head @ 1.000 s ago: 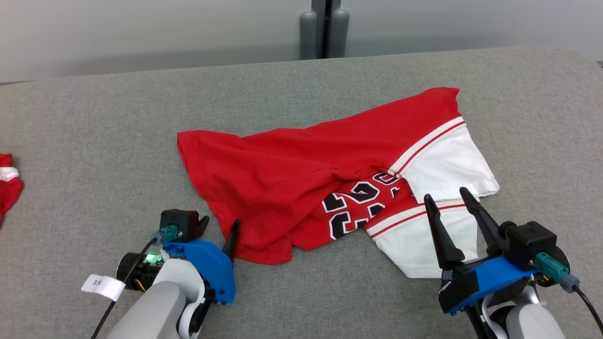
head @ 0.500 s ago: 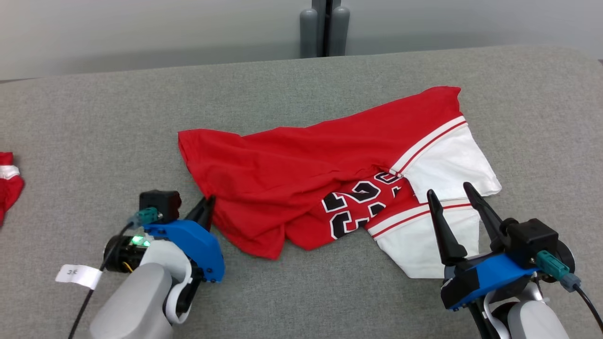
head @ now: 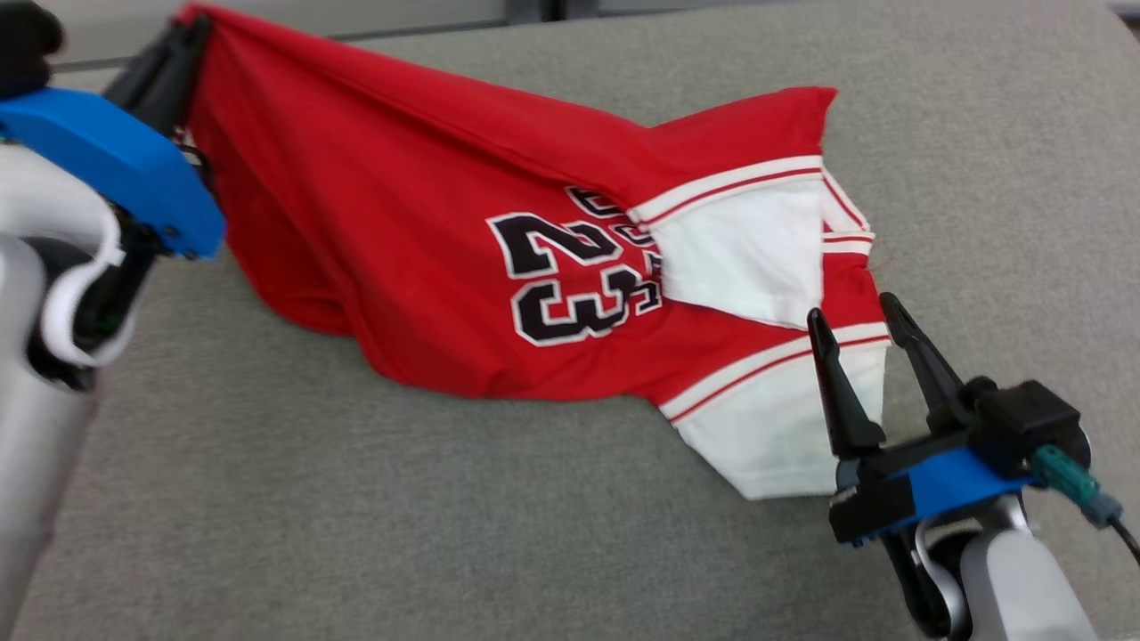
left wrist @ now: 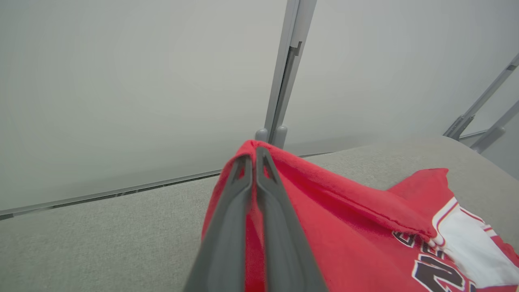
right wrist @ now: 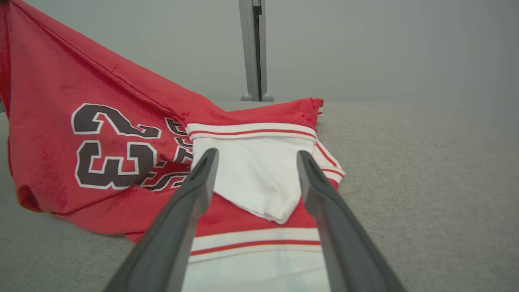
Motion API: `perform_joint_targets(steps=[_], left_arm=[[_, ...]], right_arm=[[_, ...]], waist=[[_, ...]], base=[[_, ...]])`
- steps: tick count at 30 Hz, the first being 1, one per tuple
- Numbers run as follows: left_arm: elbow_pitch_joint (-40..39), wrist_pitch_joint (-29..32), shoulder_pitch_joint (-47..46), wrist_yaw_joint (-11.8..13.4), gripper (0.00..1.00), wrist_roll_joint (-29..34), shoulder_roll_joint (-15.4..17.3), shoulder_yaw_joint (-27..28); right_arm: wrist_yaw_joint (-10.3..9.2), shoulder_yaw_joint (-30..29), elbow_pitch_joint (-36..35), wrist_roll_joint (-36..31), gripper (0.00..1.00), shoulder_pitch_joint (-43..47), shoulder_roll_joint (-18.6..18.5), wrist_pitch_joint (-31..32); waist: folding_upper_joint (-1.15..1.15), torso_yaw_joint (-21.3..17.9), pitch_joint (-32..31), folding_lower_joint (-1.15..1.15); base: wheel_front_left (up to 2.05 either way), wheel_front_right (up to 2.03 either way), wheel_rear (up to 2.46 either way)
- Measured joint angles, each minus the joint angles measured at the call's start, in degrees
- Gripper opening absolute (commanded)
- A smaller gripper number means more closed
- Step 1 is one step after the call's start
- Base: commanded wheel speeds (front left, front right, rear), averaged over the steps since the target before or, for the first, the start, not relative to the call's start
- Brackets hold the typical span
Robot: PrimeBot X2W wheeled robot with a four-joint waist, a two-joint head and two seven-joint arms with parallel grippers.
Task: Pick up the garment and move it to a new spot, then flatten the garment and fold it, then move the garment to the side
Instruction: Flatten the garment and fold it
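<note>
One garment corner newly aloft

Red & white garment w/ red-striped trim, black "23" edged white; grey table.

The light was soft and even, bright without glare, seemingly from overhead. The garment cast only a faint, diffuse shadow on the grey table under its near hem. In the head view the left gripper and its blue mount at the far left were smeared and soft, while the numerals read clearly. In both wrist views the fingers nearest the lens were out of focus. The far wall was hazy and broken by grey metal posts, shading darker toward the right.
</note>
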Motion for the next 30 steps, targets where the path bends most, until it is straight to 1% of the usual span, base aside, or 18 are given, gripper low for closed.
perform_joint_targets(steps=[3, 5, 10, 13, 16, 17, 18, 21, 26, 30], left_arm=[[0.3, 1.65, -3.71, 0.54, 0.0, 1.19, 3.18, 1.49], [1.15, 2.09, -5.85, 0.89, 0.0, 1.72, 4.68, 2.35], [2.96, 0.26, -11.94, 1.99, 0.0, 6.2, 8.96, 3.57], [4.22, -1.53, -14.5, 2.01, 0.0, 8.28, 10.38, 3.76], [6.81, -2.65, -14.89, 2.27, 0.0, 8.51, 10.32, 4.11], [7.64, -3.1, -14.89, 2.38, 0.62, 8.69, 10.26, 4.08], [8.29, -3.66, -14.89, 2.5, 1.0, 8.57, 9.93, 4.13], [10.04, -4.67, -14.35, 1.89, 1.0, 7.12, 7.6, 3.82], [11.31, -6.34, -10.09, 0.12, 1.0, 4.08, 4.15, 3.2], [10.81, -9.78, -5.03, -1.29, 1.0, 1.32, 0.89, 3.14]], right_arm=[[0.0, 1.78, 0.7, 1.34, 1.0, -1.9, 0.01, -1.12], [0.0, 2.69, 1.32, 2.05, 1.0, -3.02, 0.02, -2.22], [0.0, 4.46, 3.37, 3.57, 1.0, -5.26, 0.01, -4.93], [0.0, 5.66, 4.86, 4.89, 1.0, -6.21, -0.01, -6.35], [0.0, 6.51, 6.28, 5.53, 1.0, -7.45, 0.0, -7.27], [0.0, 6.67, 6.68, 5.8, 1.0, -7.76, 0.0, -7.55], [0.0, 6.72, 6.99, 5.88, 1.0, -7.99, 0.0, -7.7], [0.0, 6.33, 8.24, 5.97, 1.0, -8.57, -0.02, -8.15], [0.0, 5.32, 8.9, 4.95, 1.0, -8.87, 0.0, -8.11], [0.01, 3.83, 8.94, 3.68, 1.0, -8.74, 0.02, -6.89]], waist=[[0.0, -3.01, 3.28, 0.01], [0.0, -4.98, 5.31, 0.01], [0.0, -9.03, 9.66, 0.01], [0.0, -10.83, 11.5, 0.01], [0.0, -11.69, 12.34, 0.01], [0.0, -11.76, 12.43, 0.01], [0.0, -11.76, 12.44, 0.01], [0.0, -10.94, 11.68, 0.01], [0.0, -8.33, 8.72, 0.0], [-0.01, -5.83, 5.32, -0.02]], base=[[0.0, 0.0, 0.0], [0.0, 0.0, 0.0], [0.0, 0.0, 0.0], [0.0, 0.0, 0.0], [0.0, 0.0, 0.0], [0.0, 0.0, 0.0], [0.0, 0.0, 0.0], [0.0, 0.0, 0.0], [0.0, 0.0, 0.0], [0.0, 0.0, 0.0]])
